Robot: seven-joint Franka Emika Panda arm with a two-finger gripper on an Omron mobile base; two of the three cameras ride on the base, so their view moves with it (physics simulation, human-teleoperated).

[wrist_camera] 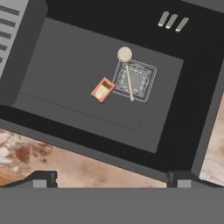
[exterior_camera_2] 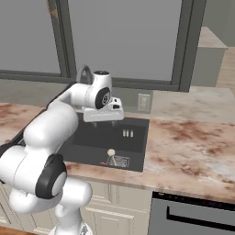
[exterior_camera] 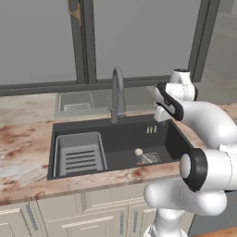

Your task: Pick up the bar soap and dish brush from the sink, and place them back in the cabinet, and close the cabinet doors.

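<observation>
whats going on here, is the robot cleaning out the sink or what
The arm hangs above the sink with its gripper open and empty, looking straight down into the basin. On the sink floor lie the bar soap and the dish brush, side by side, the brush across the drain grate. Neither has been picked up yet. The rack insert sits at the basin's other end.
</observation>
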